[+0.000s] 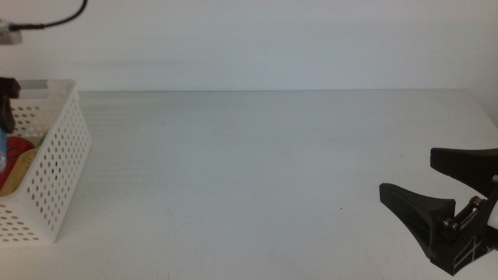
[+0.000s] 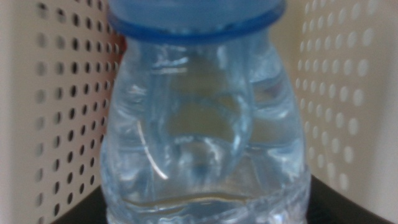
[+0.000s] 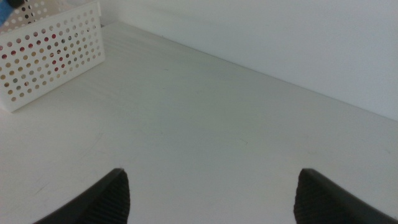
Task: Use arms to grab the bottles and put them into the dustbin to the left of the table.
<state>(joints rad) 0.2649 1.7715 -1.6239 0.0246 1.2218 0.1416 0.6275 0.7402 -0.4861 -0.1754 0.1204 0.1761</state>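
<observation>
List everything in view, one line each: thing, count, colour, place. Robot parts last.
Basket: one, white with round holes, at the table's left edge.
Water bottle: one, clear with a blue cap ring, inside the basket, between the left claw's jaws.
Red and yellow things: count unclear, lying low in the basket, mostly hidden.
Table: one, plain white-grey, filling the middle view.
Wall: one, white, behind the table.
Cable: one, black, top left corner above the basket.
Left claw: one, dark, over the basket, shut on the water bottle.
Right claw: one, black, open, low at the table's right side, holding nothing.
</observation>
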